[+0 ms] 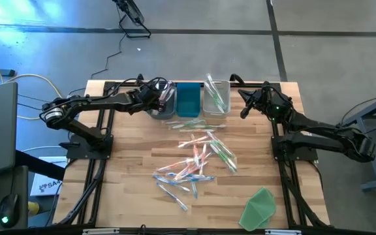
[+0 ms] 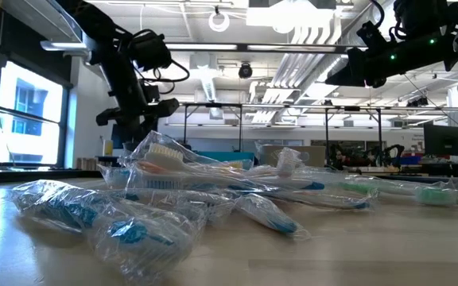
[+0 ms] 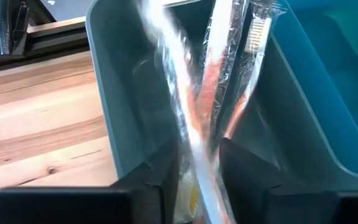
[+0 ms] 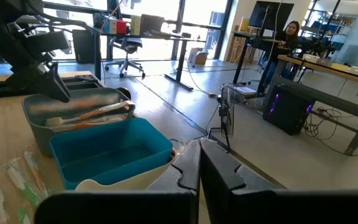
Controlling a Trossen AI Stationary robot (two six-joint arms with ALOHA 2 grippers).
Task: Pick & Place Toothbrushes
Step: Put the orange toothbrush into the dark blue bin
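Wrapped toothbrushes (image 2: 213, 187) lie nearest the low camera, a loose heap in clear crinkled film spread across the middle of the wooden table (image 1: 129, 176). More stand in bins at the table's far edge: orange-handled ones in the grey bin (image 3: 114, 106), green ones in the clear bin (image 1: 217, 98), with the blue bin (image 1: 188, 99) between them. The left gripper (image 3: 197, 171) hangs over the grey bin, its fingers parted with a wrapped toothbrush (image 3: 191, 124) running down between them; whether they still pinch it I cannot tell. The right gripper (image 4: 199, 163) waits with fingers closed and empty, near the clear bin. A green sheet (image 1: 260, 205) lies at the table's near right corner.
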